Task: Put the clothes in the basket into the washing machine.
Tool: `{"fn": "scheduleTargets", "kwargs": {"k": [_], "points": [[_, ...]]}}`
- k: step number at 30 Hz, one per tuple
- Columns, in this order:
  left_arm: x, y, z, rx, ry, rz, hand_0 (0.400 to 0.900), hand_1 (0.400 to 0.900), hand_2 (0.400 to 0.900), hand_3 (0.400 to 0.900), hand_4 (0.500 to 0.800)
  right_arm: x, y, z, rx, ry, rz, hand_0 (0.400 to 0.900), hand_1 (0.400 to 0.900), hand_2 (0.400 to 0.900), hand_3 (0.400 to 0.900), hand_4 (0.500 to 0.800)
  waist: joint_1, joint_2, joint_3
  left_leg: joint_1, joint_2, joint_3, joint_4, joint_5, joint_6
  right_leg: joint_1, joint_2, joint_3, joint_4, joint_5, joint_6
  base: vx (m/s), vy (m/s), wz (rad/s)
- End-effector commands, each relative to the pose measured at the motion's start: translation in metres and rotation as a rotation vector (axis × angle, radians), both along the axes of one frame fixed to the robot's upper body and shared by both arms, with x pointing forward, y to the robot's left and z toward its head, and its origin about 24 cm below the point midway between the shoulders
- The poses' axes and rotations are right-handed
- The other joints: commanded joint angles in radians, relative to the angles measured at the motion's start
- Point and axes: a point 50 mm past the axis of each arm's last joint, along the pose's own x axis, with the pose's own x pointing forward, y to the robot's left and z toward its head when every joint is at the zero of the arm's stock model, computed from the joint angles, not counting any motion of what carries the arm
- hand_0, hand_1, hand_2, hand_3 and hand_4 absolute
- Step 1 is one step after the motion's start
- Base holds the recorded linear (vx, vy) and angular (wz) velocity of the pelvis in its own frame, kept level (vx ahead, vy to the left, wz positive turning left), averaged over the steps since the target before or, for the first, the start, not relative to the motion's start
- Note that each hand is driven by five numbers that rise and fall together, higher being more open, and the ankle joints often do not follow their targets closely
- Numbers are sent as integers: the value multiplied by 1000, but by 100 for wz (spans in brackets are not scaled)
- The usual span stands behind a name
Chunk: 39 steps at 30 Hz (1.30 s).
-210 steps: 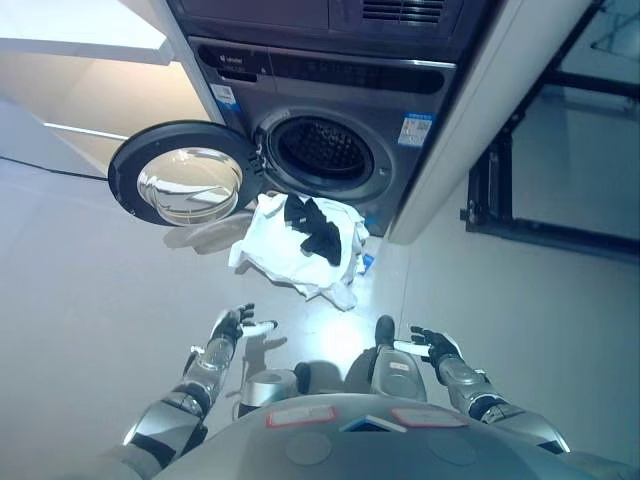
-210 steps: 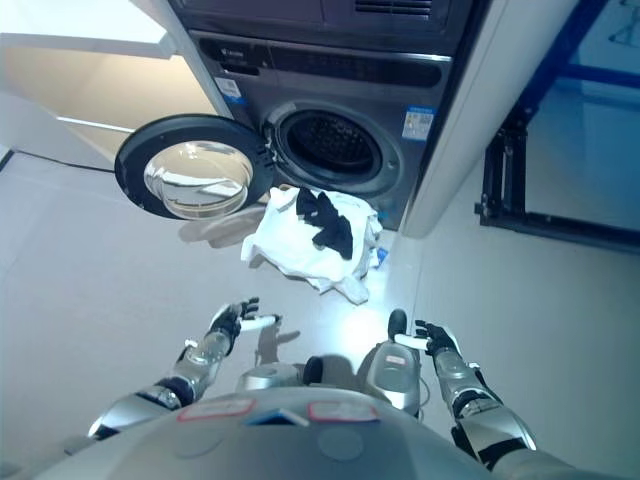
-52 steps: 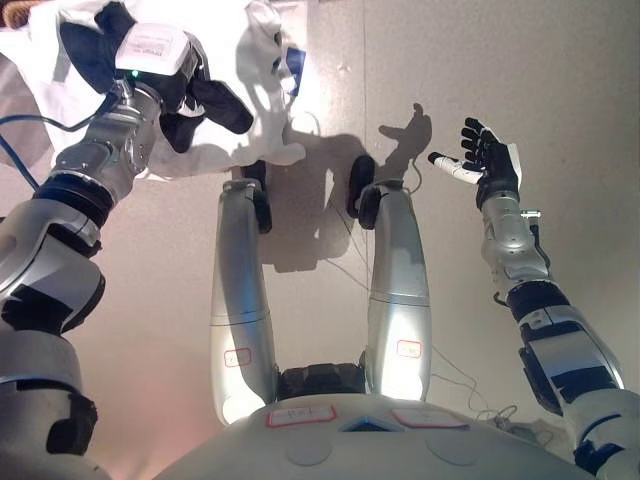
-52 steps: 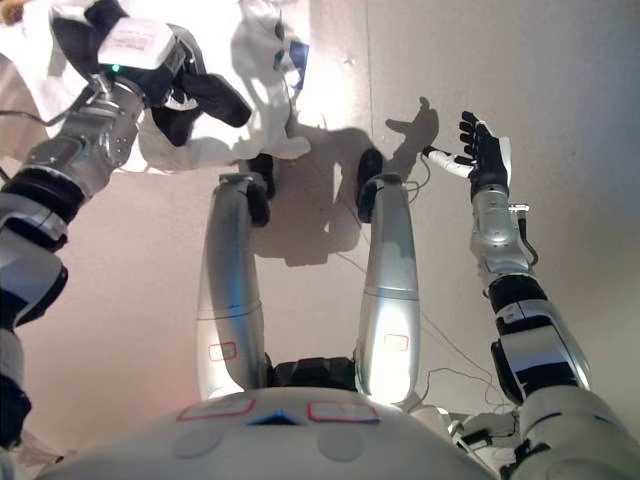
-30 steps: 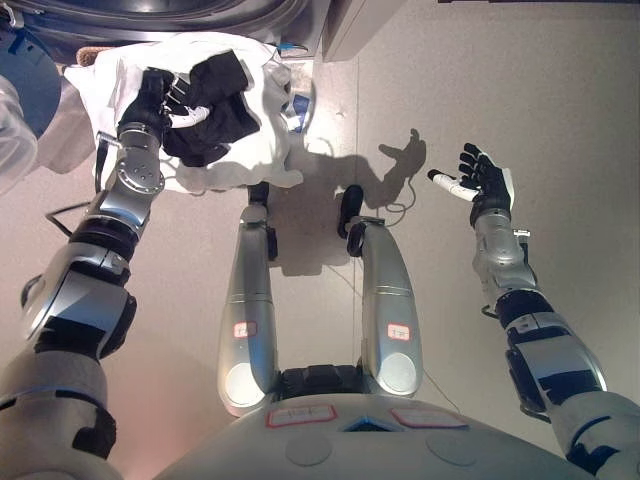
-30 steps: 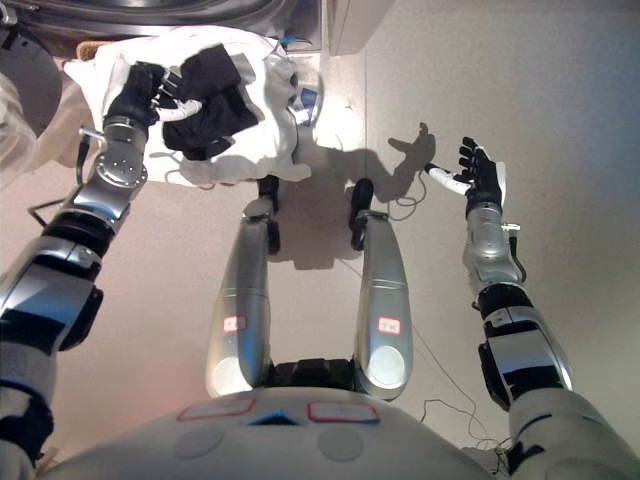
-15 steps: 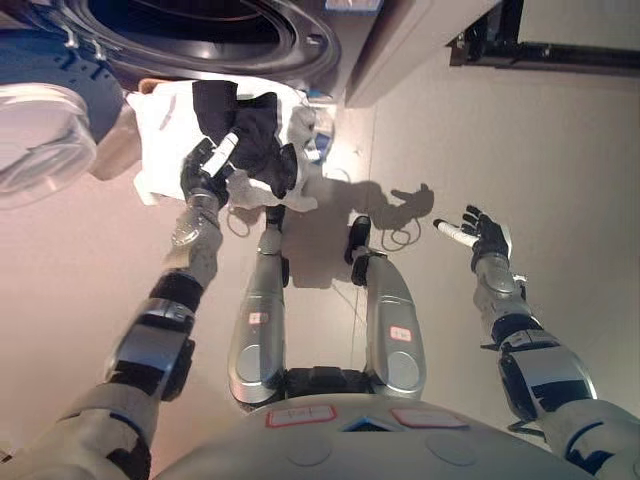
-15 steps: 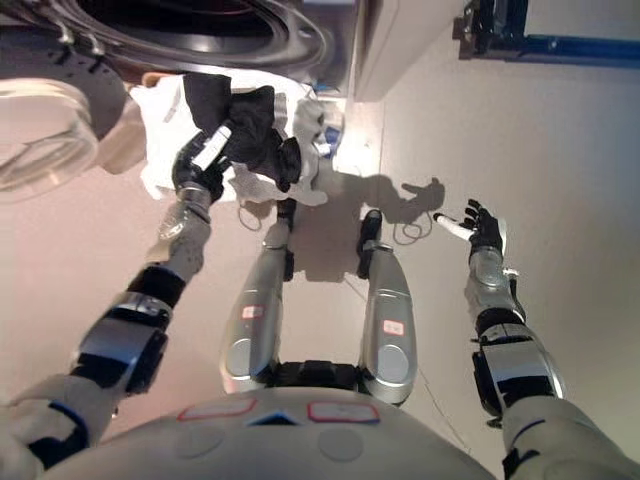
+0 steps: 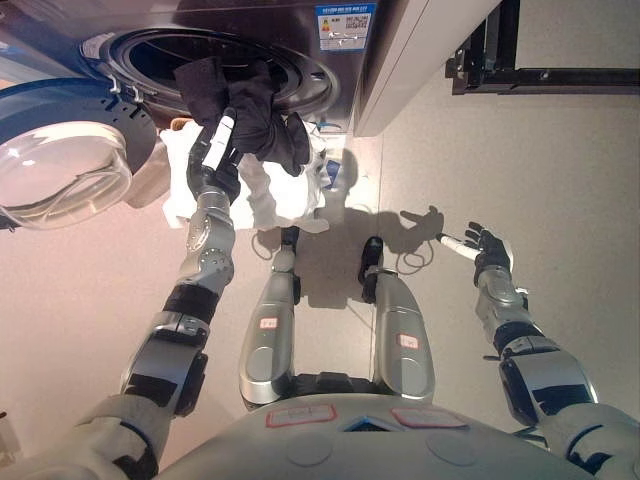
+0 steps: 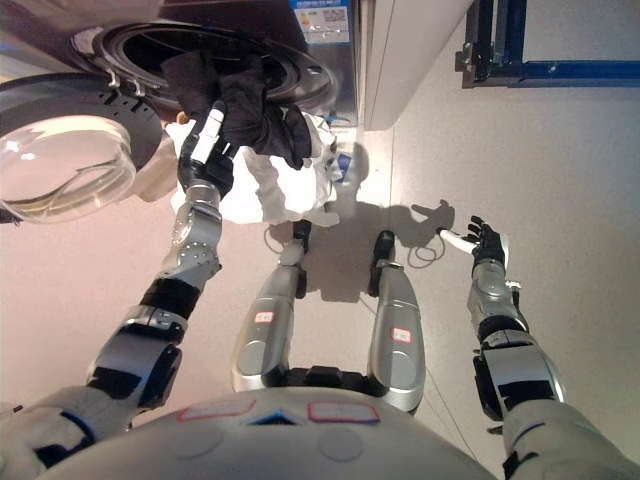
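Observation:
My left hand [image 9: 212, 168] is raised in front of the washing machine, fingers curled round a black garment [image 9: 252, 112]. The garment hangs bunched just before the lower rim of the drum opening [image 9: 150, 58]. Below it a heap of white clothes [image 9: 285, 190] covers the basket, of which only a brown bit of rim [image 9: 182, 124] shows. Far out to the right, above the floor, my right hand [image 9: 488, 248] is open and holds nothing.
The round glass door [image 9: 62, 168] stands swung open at the left, close to my left arm. A white cabinet panel [image 9: 420, 45] rises right of the machine. Beyond it is a black metal frame [image 9: 505, 62].
My left hand has lifted the black garment off the white heap and up to the drum opening. The view has tilted up towards the machine. The right hand has stayed put.

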Motion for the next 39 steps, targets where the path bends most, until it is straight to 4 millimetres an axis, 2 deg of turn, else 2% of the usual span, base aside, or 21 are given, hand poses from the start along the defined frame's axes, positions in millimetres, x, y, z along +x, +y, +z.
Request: {"fn": "scheduleTargets", "kwargs": {"k": [1,6,11,17,23,30,31,33,35,39], "points": [[8,22,49,-28,-250,134,400,400,400,400,500,-34,-26,-8,-70,80,-64,900,900,900,900,800,1,-5,-90,-18,-14,9,-36,35,-5,62,24,23,-188,128,45,0,0,0],[10,32,55,-16,-252,182,400,400,400,400,500,-32,-25,-7,-73,78,-55,900,900,900,900,800,0,-1,-101,-26,-8,7,-37,38,-7,55,26,26,-190,132,44,0,0,0],[14,53,65,-1,-259,268,400,400,400,400,500,-25,-25,-3,-81,60,-47,900,900,900,900,800,-5,-6,-106,-30,-5,10,-29,32,-8,48,25,34,-189,130,43,-7,10,-5],[25,84,91,29,-280,362,400,400,400,400,500,-20,-27,2,-104,54,-35,900,900,900,900,800,-18,-11,-121,-46,2,13,-25,33,-11,33,31,39,-191,136,44,0,7,-6],[35,107,112,65,-268,390,400,400,400,400,500,-11,-25,6,-111,48,-5,900,900,900,900,800,-33,-15,-130,-64,9,16,-18,33,-12,15,33,46,-193,140,46,0,5,-6],[45,111,133,79,-284,389,400,400,400,400,500,0,-20,11,-101,12,12,900,900,900,900,800,-51,-27,-119,-99,7,18,18,17,-12,-13,29,49,-174,132,48,2,4,-4],[46,107,127,61,-264,390,400,400,400,400,500,3,-29,21,-133,-17,0,900,900,900,900,800,-51,-30,-114,-109,3,16,30,14,-11,-18,28,48,-167,129,47,0,0,0],[50,109,138,89,-264,386,400,400,400,400,500,13,-23,26,-114,-48,42,900,900,900,900,800,-58,-38,-104,-123,0,20,49,7,-10,-31,31,54,-156,128,46,-3,14,-9],[55,110,158,98,-294,392,400,400,400,400,500,11,-10,18,-101,-49,61,900,900,900,900,800,-68,-46,-96,-144,-2,25,76,-5,-4,-45,28,59,-143,127,48,7,27,-17],[55,116,162,96,-285,414,400,400,400,400,500,4,7,7,-74,-47,72,900,900,900,900,800,-84,-55,-86,-194,-10,29,137,-33,5,-82,22,64,-110,120,47,4,7,-2]]}}
